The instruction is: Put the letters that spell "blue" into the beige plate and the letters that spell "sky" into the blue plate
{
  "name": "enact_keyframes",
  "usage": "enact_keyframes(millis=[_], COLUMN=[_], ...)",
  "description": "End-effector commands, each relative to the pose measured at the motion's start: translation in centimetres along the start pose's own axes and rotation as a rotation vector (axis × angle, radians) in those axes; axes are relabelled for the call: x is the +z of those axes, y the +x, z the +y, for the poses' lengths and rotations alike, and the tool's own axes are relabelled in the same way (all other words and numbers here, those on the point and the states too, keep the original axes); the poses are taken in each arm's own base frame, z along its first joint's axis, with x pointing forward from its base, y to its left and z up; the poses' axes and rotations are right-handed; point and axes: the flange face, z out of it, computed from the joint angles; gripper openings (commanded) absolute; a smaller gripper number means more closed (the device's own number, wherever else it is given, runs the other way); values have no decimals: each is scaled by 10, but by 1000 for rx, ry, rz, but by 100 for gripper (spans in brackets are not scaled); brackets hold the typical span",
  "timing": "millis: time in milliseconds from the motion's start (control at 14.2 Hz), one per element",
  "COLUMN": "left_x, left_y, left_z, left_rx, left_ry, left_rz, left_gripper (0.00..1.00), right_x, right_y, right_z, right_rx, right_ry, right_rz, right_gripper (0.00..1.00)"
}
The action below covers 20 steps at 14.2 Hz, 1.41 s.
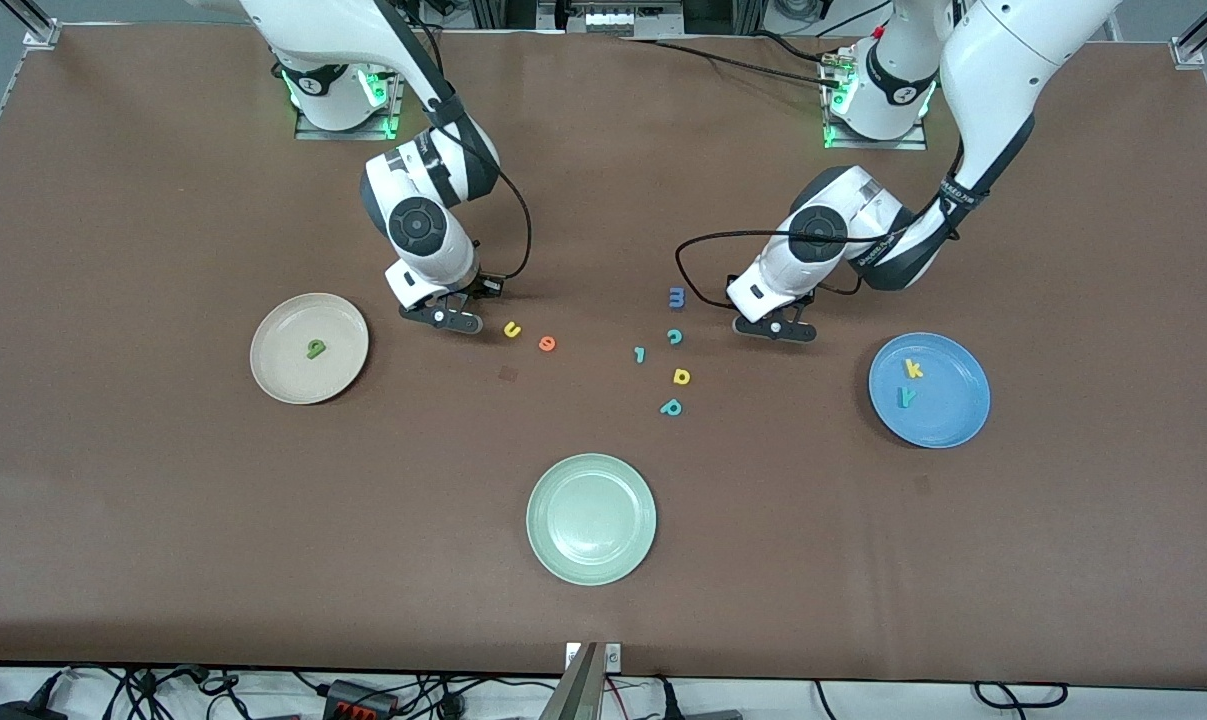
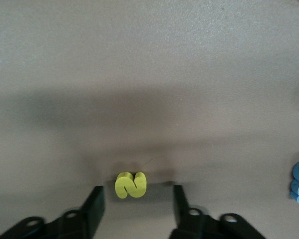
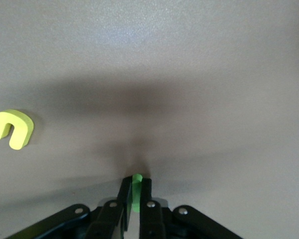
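Mid-table, between the two grippers, sits a loose cluster: blue m (image 1: 676, 297), teal c (image 1: 674, 337), a small teal l-like letter (image 1: 640, 354), yellow d-like letter (image 1: 681, 376) and teal p (image 1: 671, 407). Yellow u (image 1: 511, 329) and orange e (image 1: 547, 344) lie toward the right arm's end of that cluster, just beside the right gripper (image 1: 450, 318).

Right gripper is down at the brown table (image 1: 163, 520), fingers pressed together on a thin green l (image 3: 136, 191), which stands on edge between the pads; the u shows off to one side in the right wrist view.

Left gripper (image 1: 778, 328) is low over the table just beside the c and m. Fingers are spread either side of the yellow s (image 2: 130, 184); a gap shows on both sides, no contact visible. Nothing blocks either pinch, though m and c are near the left gripper.

Containers:
- beige plate (image 1: 273, 372), right arm's end: green b (image 1: 315, 349) in it.
- blue plate (image 1: 953, 420), left arm's end: yellow k (image 1: 914, 369) and teal y (image 1: 905, 397), just beside each other.
- pale green plate (image 1: 563, 560), nearer the front camera than the cluster.

Lettering on the left arm's sleeve is too small to read.
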Motion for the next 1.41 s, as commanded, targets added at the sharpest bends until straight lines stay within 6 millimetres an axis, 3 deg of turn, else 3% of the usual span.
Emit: enact_keyframes(millis=[0,141,282,423,564,776,988,1129,1270,1341], left_x=[0,0,-5,-8,-21,-67,-112,-128,-137,-140], left_y=[6,6,12,14,20,40,66,82,100,111], left_z=[1,1,-3,-3,-6,-21,-46,-80,-107,-130], left_rx=[-12,-12,-22,-26,-33,-45,30,43,79,90], left_ry=[5,4,2,0,14,139,216,202,169,154], left_rz=[18,18,27,36,51,6,-61,-68,-56,-52], left_gripper=[38,21,12,10,9,9,9,9,9,9], right_x=[-13,-29,-53,-70,-81,-83,-64,-51,-50,-48], right_y=[2,10,33,67,103,131,146,148,148,148], right_z=[0,1,13,48,97,159,202,206,205,205], right_rx=[16,16,43,41,22,-39,-80,-81,-82,-81], right_ry=[20,34,29,18,10,-33,-46,-56,-56,-59], right_rz=[8,18,0,-32,-33,-34,-69,-81,-82,-86], right_gripper=[6,6,6,6,6,7,7,7,8,11])
